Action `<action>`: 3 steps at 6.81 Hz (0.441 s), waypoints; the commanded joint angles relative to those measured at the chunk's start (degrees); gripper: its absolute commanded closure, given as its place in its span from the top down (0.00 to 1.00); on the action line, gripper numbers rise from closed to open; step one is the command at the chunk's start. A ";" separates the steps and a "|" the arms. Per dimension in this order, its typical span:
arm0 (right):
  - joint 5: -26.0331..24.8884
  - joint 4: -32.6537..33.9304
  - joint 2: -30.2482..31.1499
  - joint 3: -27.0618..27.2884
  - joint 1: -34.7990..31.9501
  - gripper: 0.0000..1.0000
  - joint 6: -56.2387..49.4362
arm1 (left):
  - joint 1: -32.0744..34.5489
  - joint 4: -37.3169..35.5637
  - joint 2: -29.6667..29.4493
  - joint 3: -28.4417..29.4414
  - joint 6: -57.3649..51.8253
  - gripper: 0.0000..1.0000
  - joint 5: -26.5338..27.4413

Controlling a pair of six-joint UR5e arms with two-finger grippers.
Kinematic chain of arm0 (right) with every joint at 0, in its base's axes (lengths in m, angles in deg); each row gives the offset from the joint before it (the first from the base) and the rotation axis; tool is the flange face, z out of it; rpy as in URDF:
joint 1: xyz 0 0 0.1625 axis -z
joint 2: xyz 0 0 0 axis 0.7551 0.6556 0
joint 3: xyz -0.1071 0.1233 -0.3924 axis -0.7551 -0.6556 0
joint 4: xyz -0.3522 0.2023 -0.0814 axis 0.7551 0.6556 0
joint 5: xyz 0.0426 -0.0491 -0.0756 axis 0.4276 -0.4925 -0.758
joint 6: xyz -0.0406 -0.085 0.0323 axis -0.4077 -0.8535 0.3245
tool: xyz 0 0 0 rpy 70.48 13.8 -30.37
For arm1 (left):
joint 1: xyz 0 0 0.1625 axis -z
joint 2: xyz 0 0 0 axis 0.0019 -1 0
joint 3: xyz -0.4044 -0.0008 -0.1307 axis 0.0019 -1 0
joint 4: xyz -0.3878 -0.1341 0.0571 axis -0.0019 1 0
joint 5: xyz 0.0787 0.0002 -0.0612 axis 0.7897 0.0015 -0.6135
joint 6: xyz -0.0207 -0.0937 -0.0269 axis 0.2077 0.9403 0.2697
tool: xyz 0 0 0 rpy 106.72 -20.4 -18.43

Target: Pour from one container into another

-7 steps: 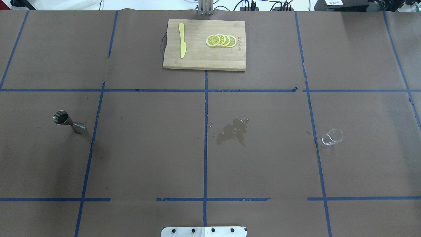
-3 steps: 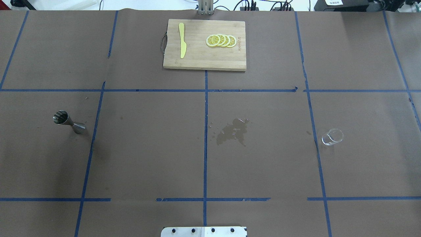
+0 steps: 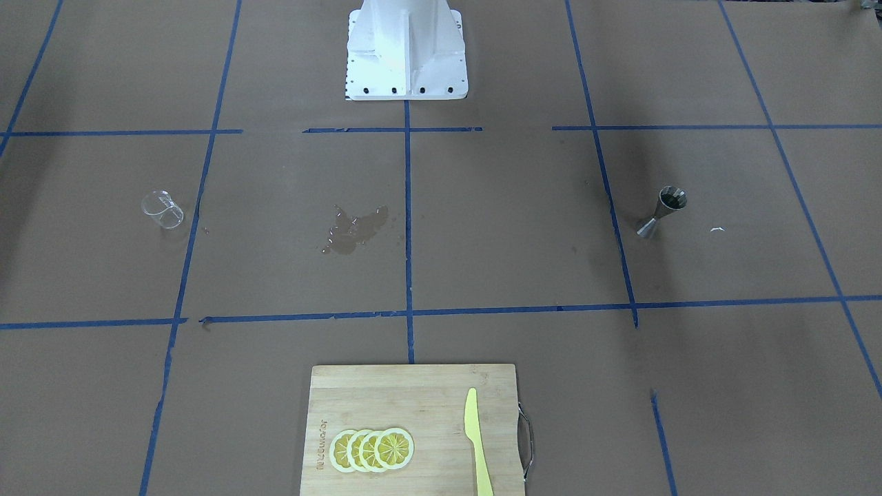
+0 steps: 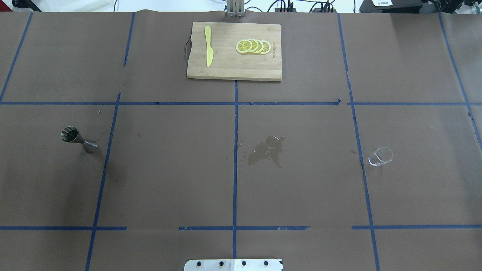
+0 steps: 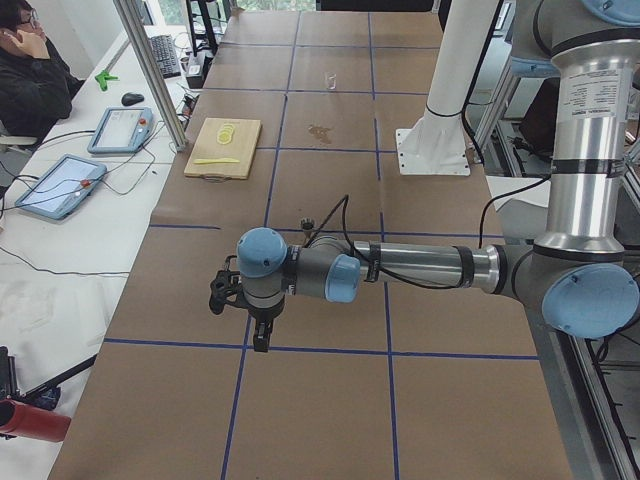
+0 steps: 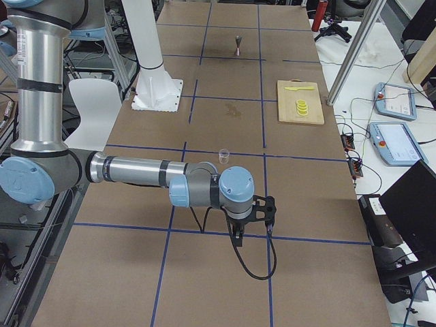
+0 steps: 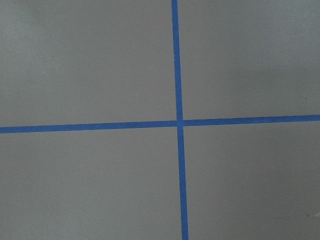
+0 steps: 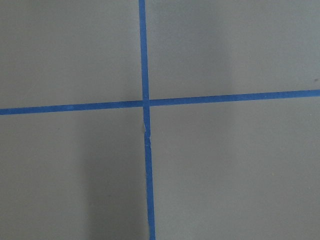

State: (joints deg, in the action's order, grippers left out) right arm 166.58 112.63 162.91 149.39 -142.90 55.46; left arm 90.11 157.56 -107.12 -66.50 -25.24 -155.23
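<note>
Brown paper with blue tape is covering the tabletop. From the front, a small clear colourless cup is standing at the view's left, a silvery steel hourglass jigger well apart at its right. Side views are showing the left gripper and right gripper hanging above tape; their opening I cannot tell

We see the left gripper and right gripper only from the side views, so we cannot tell how their jaws stand. We cannot tell whether the cup holds liquid. The board and knife run off the front view's bottom edge.
</note>
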 commanded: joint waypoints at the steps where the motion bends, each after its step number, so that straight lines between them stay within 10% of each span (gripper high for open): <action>1: 0.63 2.91 0.03 0.34 0.17 1.00 -0.33 | 0.00 0.00 0.00 -0.03 0.00 1.00 0.00; 3: 0.72 6.72 0.03 1.83 0.88 1.00 -1.04 | 0.00 0.00 0.09 0.06 0.00 1.00 0.00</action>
State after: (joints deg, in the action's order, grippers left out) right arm 167.21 117.95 162.83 150.49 -142.28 54.66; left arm 90.11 157.56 -107.09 -66.52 -25.25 -155.23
